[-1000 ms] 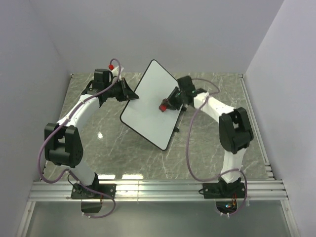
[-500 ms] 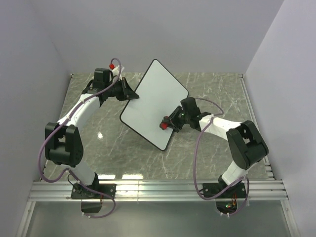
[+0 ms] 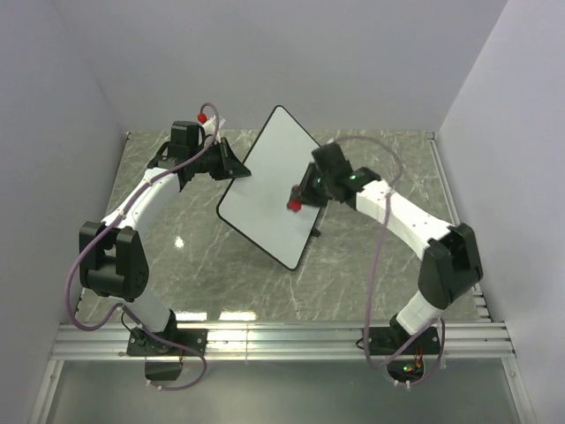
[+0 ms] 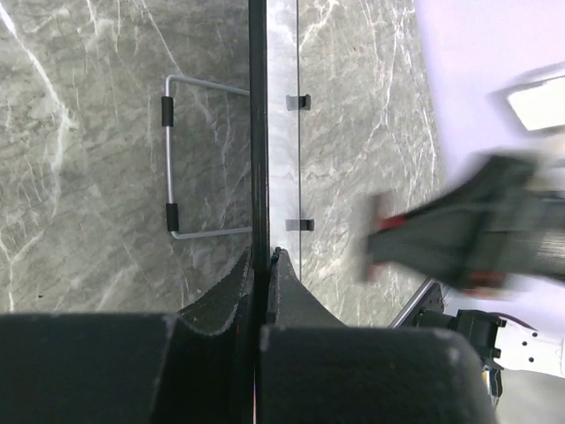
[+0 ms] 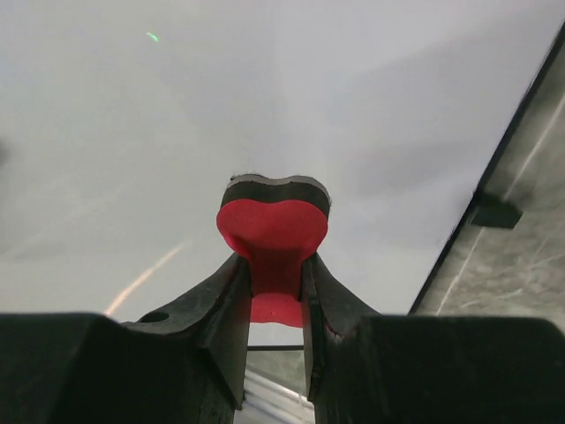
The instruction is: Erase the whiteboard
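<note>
The whiteboard (image 3: 265,190) stands tilted in the middle of the table, white with a thin black rim; no scribble shows on it. My left gripper (image 3: 237,170) is shut on its left edge; in the left wrist view the rim (image 4: 258,132) runs edge-on between the fingers. My right gripper (image 3: 298,196) is shut on the red bow-shaped eraser (image 3: 292,204), whose dark felt face rests against the board's right part. In the right wrist view the eraser (image 5: 274,231) sits between the fingers against the white surface (image 5: 177,115).
The board's wire stand (image 4: 169,159) rests on the grey marble table (image 3: 388,265). White walls close in the back and both sides. A metal rail (image 3: 282,340) runs along the near edge. The right arm shows blurred in the left wrist view (image 4: 468,238).
My right gripper with the eraser went down toward the board's lower right edge, then came back up to the board's right middle. The left gripper and the board held still.
</note>
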Motion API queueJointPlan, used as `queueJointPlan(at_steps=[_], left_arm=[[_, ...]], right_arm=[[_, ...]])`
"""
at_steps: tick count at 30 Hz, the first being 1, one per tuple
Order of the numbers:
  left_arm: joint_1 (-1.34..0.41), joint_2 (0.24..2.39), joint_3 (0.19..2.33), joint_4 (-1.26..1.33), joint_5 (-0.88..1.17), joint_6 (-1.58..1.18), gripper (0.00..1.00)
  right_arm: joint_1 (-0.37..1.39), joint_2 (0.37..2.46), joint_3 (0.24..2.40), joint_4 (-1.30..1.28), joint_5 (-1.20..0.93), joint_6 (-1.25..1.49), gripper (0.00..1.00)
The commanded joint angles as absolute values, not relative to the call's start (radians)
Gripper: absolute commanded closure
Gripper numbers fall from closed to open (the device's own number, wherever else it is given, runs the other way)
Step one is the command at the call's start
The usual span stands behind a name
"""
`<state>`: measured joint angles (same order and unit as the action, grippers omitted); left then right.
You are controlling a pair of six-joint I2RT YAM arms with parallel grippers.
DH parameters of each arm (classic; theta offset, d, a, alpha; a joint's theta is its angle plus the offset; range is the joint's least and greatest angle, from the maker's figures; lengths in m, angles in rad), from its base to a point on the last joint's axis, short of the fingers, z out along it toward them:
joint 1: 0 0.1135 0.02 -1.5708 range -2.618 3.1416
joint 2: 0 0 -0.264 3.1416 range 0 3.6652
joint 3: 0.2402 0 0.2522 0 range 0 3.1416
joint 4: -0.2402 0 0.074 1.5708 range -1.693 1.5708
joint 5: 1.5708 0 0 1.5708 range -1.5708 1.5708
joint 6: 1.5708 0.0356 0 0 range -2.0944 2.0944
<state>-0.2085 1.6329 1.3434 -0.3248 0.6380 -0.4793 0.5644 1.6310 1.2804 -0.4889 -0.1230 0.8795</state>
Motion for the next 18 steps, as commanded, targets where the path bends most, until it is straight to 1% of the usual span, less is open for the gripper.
queueJointPlan(at_steps=[1, 3, 4, 5, 6, 8, 9, 10, 11, 12, 13, 15, 16, 18], left_arm=[[-0.236, 1.618, 1.362, -0.384, 0.609, -0.405, 1.00], [-0.236, 1.621, 1.367, -0.387, 0.603, -0.403, 0.98], [-0.236, 1.623, 1.368, -0.396, 0.598, -0.400, 0.94], [-0.236, 1.623, 1.371, -0.400, 0.594, -0.394, 0.89], [-0.236, 1.623, 1.374, -0.405, 0.591, -0.391, 0.77], [-0.236, 1.621, 1.376, -0.411, 0.581, -0.388, 0.68], [-0.236, 1.620, 1.374, -0.416, 0.578, -0.385, 0.62], [-0.236, 1.621, 1.374, -0.420, 0.574, -0.384, 0.59], [-0.236, 1.621, 1.373, -0.422, 0.572, -0.380, 0.57], [-0.236, 1.621, 1.370, -0.423, 0.571, -0.380, 0.54], [-0.236, 1.618, 1.370, -0.425, 0.568, -0.379, 0.53], [-0.236, 1.618, 1.371, -0.434, 0.565, -0.379, 0.54], [-0.236, 1.614, 1.373, -0.439, 0.563, -0.379, 0.54], [-0.236, 1.608, 1.377, -0.445, 0.561, -0.382, 0.54]], right_arm=[[0.557, 1.465, 1.481, -0.690, 0.090, 0.712, 1.00], [0.548, 1.427, 1.499, -0.739, 0.145, 0.680, 1.00], [0.532, 1.392, 1.490, -0.759, 0.159, 0.677, 1.00], [0.523, 1.372, 1.474, -0.778, 0.175, 0.680, 1.00], [0.515, 1.332, 1.453, -0.814, 0.189, 0.681, 1.00], [0.499, 1.281, 1.358, -0.842, 0.248, 0.693, 1.00], [0.496, 1.254, 1.317, -0.848, 0.264, 0.699, 1.00], [0.489, 1.200, 1.231, -0.847, 0.270, 0.704, 0.99], [0.476, 1.174, 1.189, -0.841, 0.264, 0.709, 0.95], [0.472, 1.134, 1.121, -0.827, 0.256, 0.709, 0.85], [0.466, 1.118, 1.096, -0.818, 0.247, 0.707, 0.45], [0.453, 1.103, 1.071, -0.816, 0.227, 0.707, 0.08], [0.451, 1.091, 1.068, -0.816, 0.230, 0.706, 0.01], [0.449, 1.080, 1.080, -0.808, 0.238, 0.700, 0.00]])
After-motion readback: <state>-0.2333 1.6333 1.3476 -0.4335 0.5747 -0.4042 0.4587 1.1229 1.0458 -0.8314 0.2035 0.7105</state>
